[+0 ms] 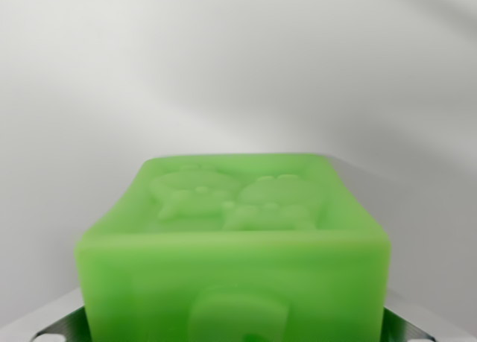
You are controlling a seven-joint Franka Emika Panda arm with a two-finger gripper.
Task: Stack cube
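Plain pale grey backdrop, blurred green cube [235, 245] with embossed figures filling the lower wrist view, metal gripper [231, 328] fingertips pressed against its lower sides, clamped on it.

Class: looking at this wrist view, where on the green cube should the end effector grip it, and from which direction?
Grip the green cube on its two flat side faces, coming straight down from above. Those sides look parallel; the top carries raised embossing.

Only 2 slivers of the gripper [238, 331] showed, at 7 and 5 o'clock: flat, pale silver-grey metal fingers [56, 328] with finely ridged, dark-flecked surfaces along their inner edges.
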